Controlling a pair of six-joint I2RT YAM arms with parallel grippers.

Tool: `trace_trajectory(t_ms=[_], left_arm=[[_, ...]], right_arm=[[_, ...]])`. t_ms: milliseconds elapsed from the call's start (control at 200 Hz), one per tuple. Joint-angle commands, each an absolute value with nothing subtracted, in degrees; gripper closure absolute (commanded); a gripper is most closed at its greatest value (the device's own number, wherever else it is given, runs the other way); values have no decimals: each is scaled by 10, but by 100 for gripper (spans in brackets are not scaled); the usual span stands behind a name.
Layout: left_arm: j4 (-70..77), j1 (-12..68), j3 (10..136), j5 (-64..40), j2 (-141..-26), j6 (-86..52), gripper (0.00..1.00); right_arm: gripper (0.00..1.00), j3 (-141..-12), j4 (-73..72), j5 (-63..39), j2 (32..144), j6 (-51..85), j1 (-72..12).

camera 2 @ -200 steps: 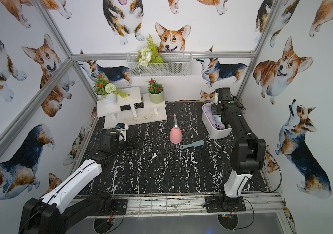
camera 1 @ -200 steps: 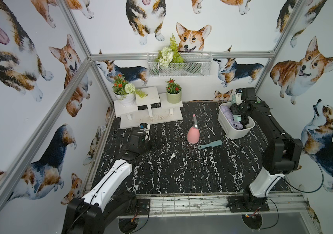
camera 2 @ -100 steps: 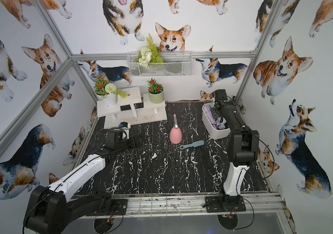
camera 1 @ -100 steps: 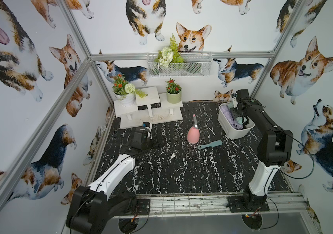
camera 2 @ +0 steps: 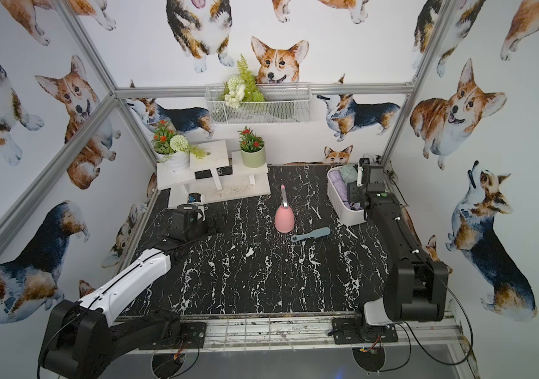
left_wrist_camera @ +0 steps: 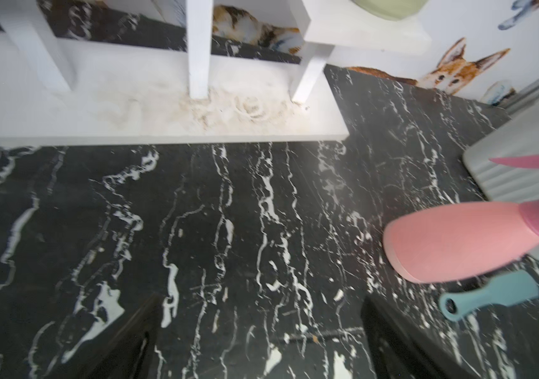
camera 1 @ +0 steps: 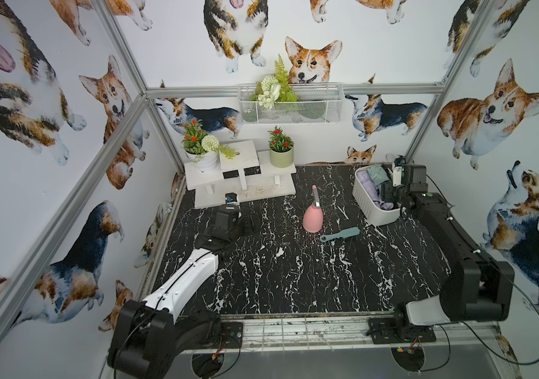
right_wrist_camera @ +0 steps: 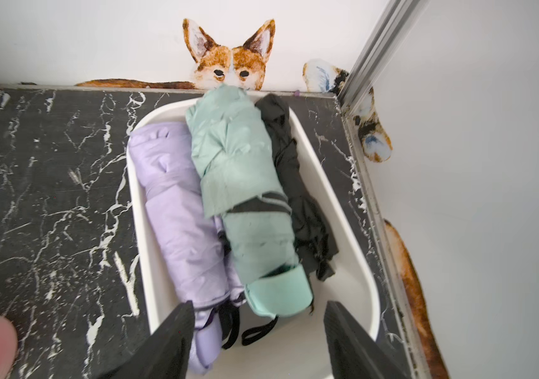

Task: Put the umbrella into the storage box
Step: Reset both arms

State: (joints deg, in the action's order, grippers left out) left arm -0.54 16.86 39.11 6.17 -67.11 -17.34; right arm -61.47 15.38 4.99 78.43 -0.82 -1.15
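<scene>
The mint umbrella point(right_wrist_camera: 245, 197), lying in the box point(right_wrist_camera: 356, 272) between a lilac one point(right_wrist_camera: 176, 203) and a black one point(right_wrist_camera: 297, 183), looks to me a light, soft, crumpled roll with a stiff handle cap, best pinched mid-body; my right tool point(right_wrist_camera: 258, 310) hangs parted and empty over it, left tool point(left_wrist_camera: 261, 303) wide open.

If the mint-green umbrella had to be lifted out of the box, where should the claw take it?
Probably mid-length on the mint-green umbrella, from above, jaws spanning its width. It seems to lie lengthwise between the purple umbrella and black umbrella, leaving its rounded sides exposed.
</scene>
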Motion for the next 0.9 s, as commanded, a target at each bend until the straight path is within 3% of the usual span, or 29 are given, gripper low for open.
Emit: trace_trajectory(t_ms=[0, 270, 460, 591, 891], left_arm=[[60, 138, 371, 128, -668, -146, 0], [214, 27, 276, 137, -654, -76, 0], [301, -16, 256, 132, -733, -17, 0], [378, -53, 232, 79, -789, -40, 0], [477, -87, 228, -18, -858, -58, 0]], right_arm=[[32, -516, -33, -15, 728, 56, -12], [32, -292, -188, 22, 623, 73, -12], [32, -242, -297, 53, 685, 49, -12], [33, -243, -253, 61, 692, 53, -13], [33, -160, -434, 83, 732, 46, -14]])
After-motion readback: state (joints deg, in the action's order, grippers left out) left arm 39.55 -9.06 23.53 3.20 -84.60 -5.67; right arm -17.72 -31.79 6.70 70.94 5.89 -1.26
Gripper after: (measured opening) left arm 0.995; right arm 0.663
